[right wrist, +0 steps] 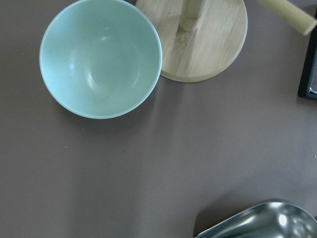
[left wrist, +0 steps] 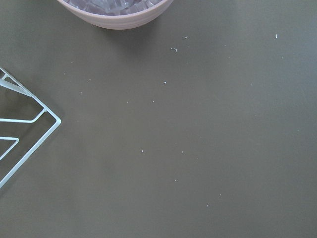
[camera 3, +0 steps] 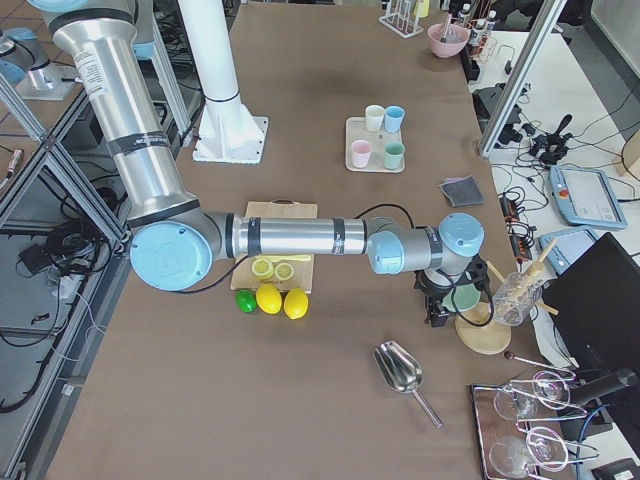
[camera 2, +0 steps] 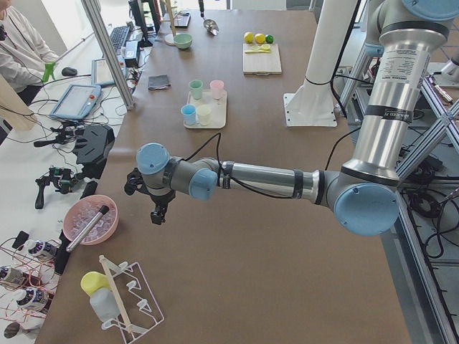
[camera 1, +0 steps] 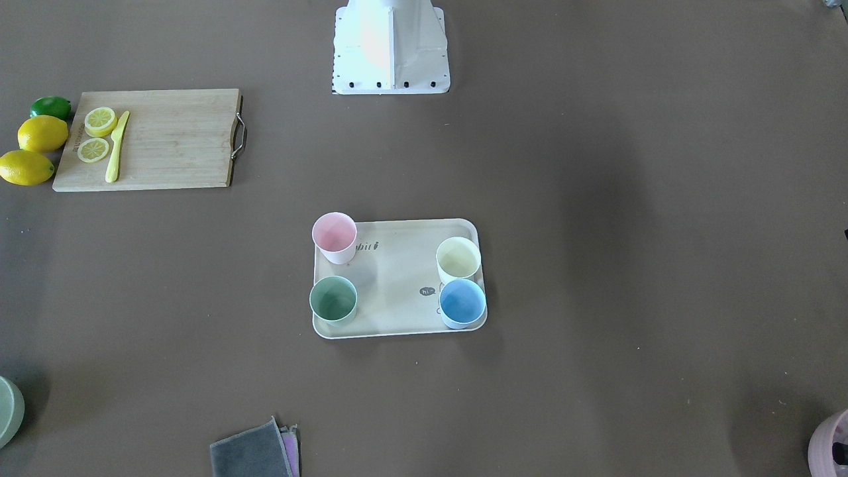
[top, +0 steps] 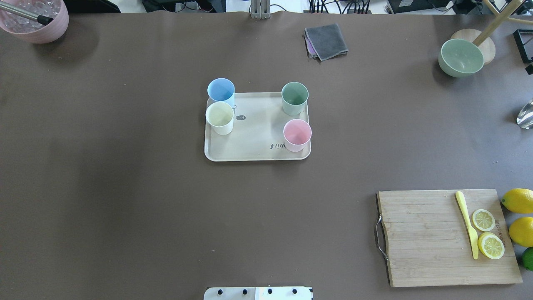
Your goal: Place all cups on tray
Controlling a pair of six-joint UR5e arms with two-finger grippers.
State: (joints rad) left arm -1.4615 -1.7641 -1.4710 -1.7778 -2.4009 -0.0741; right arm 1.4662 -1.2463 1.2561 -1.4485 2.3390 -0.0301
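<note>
The cream-beige tray [top: 254,139] lies mid-table, and it also shows in the front view [camera 1: 397,281]. All four cups stand upright on it: pink [top: 297,134], sage green [top: 295,98], cream-white [top: 220,118] and light blue [top: 221,91]. The blue and cream cups touch at one end, and the pink and green cups stand apart at the other. My left gripper [camera 2: 154,209] hovers far off at the table's left end near a pink bowl. My right gripper [camera 3: 437,312] hovers at the right end near a green bowl. I cannot tell whether either is open or shut.
A wooden cutting board [top: 433,237] holds lemon slices and a yellow knife, with lemons [top: 518,200] beside it. A grey cloth [top: 326,41], a green bowl [top: 461,57], a pink bowl of ice [top: 35,21], a metal scoop [right wrist: 262,220] and a wire rack [left wrist: 20,134] sit around the table edges.
</note>
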